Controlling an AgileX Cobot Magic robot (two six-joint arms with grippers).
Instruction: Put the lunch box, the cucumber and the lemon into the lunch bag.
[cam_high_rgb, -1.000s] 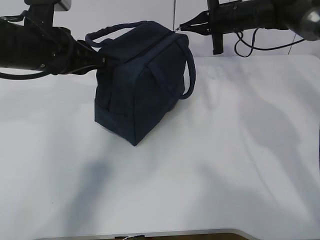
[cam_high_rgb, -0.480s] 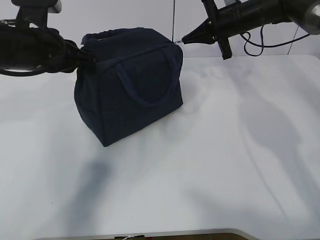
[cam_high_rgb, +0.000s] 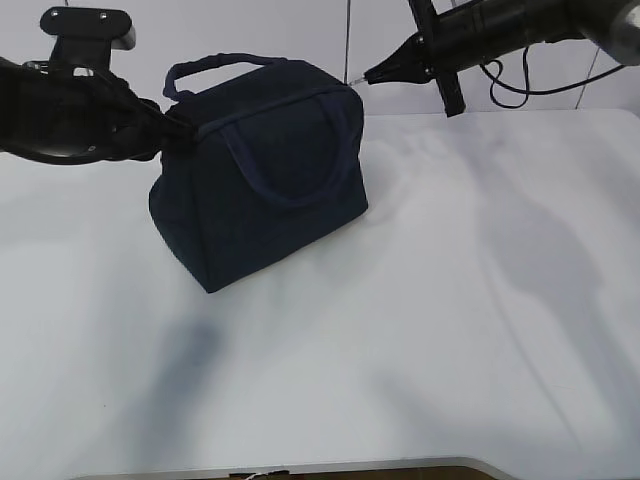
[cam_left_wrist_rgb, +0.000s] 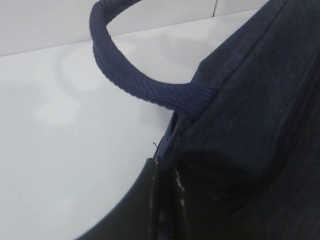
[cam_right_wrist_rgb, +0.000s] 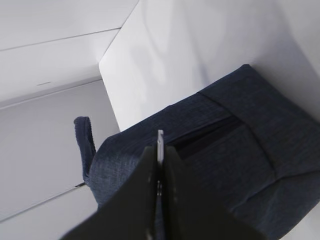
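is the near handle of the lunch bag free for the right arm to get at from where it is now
Probably yes. The lunch bag stands on the table with its near handle lying uncovered on the front face. The right end effector is shut on the silver zipper pull, so it must release first.

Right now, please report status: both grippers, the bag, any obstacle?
Left gripper shut on lunch bag fabric at its left end. Right gripper shut on a silver piece at its top right corner. Bag upright on table. Nothing in the way.

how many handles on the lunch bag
2. One loop handle stands above the lunch bag's top at the back left; the other handle hangs down its front face. None looks hidden.
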